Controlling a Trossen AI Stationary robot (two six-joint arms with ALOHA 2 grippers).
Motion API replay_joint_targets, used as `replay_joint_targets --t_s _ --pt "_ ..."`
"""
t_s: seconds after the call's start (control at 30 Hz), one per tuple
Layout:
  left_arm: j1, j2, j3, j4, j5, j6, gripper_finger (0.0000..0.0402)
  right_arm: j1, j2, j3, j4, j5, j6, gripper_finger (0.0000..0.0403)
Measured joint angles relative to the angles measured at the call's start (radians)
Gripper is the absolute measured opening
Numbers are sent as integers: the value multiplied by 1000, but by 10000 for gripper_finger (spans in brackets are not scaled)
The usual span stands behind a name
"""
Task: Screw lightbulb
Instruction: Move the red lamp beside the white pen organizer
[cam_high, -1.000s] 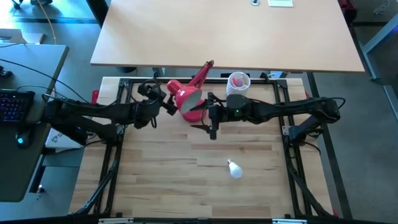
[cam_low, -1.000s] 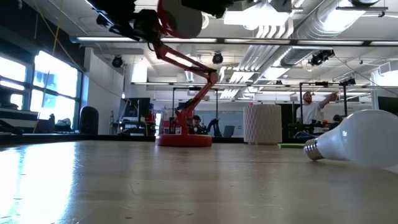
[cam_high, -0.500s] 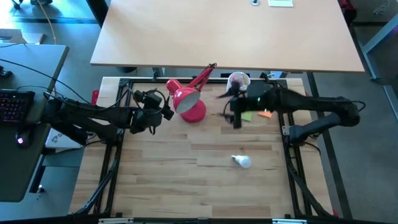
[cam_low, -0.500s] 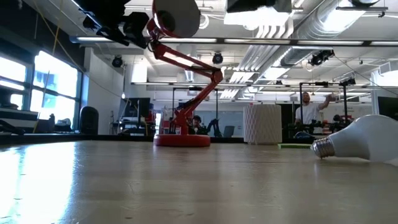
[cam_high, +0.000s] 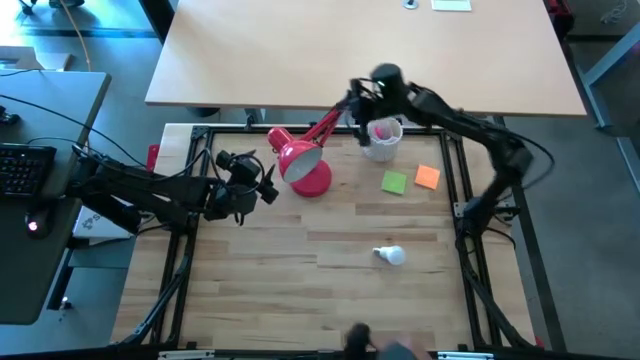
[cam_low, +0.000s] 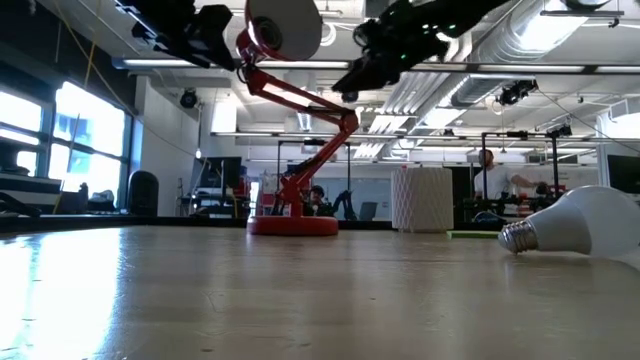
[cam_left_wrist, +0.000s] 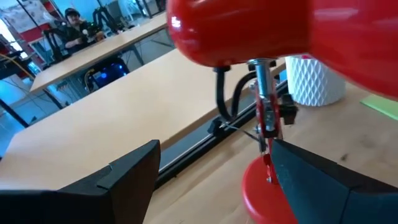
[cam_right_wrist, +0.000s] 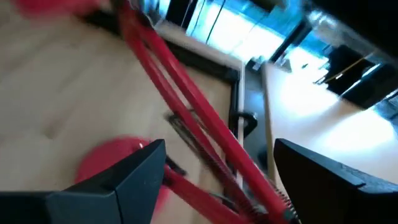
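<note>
The lightbulb (cam_high: 390, 257), white with a grey screw base, lies on its side on the wooden table (cam_high: 270, 270), right of the middle; no gripper is near it. It also shows in the low view as the lightbulb (cam_low: 585, 225). The red lamp (cam_high: 300, 158) stands on its round base (cam_high: 314, 182) at the back. My left gripper (cam_high: 266, 182) hangs open just left of the lamp's shade (cam_left_wrist: 249, 28). My right gripper (cam_high: 353, 100) is open, high at the far edge, by the lamp's arm (cam_right_wrist: 199, 134).
A white perforated cup (cam_high: 381, 135) stands right of the lamp, under my right arm. A green note (cam_high: 394, 182) and an orange note (cam_high: 427, 176) lie beside it. The table's near half holds only the bulb. A larger desk (cam_high: 360, 50) lies beyond the far edge.
My right gripper has swung away from the lamp's shade toward the table's far edge, turning as it went, and now hangs by the top of the lamp's arm. My left gripper has drawn back a little from the shade. The lightbulb has rolled slightly toward the right edge.
</note>
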Motion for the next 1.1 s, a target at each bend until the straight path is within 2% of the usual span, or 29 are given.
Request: replay_joint_targets --t_s 0.1,0.2,0.27,0.37,0.47,0.6,0.8,1.1 --pt "0 -5 0 -35 1 -28 297 -21 137 188 -116 -33 -57 295" --pt "0 -6 0 -82 3 -69 297 -50 245 377 -306 -110 -132 295" --pt "0 -5 0 -114 17 -103 297 -70 319 489 -436 -113 -174 295" --pt "0 -5 0 -146 34 -151 297 -89 416 624 -616 -113 -231 295" --pt "-3 -5 0 -148 41 -176 297 -99 483 713 -724 -134 -248 288" --pt "-20 -5 0 -148 40 -220 297 -104 529 745 -797 -158 -205 240" --pt "-43 -5 0 -151 0 -234 297 -101 523 746 -849 -169 -136 125" --pt "-46 -4 0 -167 -42 -245 297 -84 494 746 -847 -145 106 112"
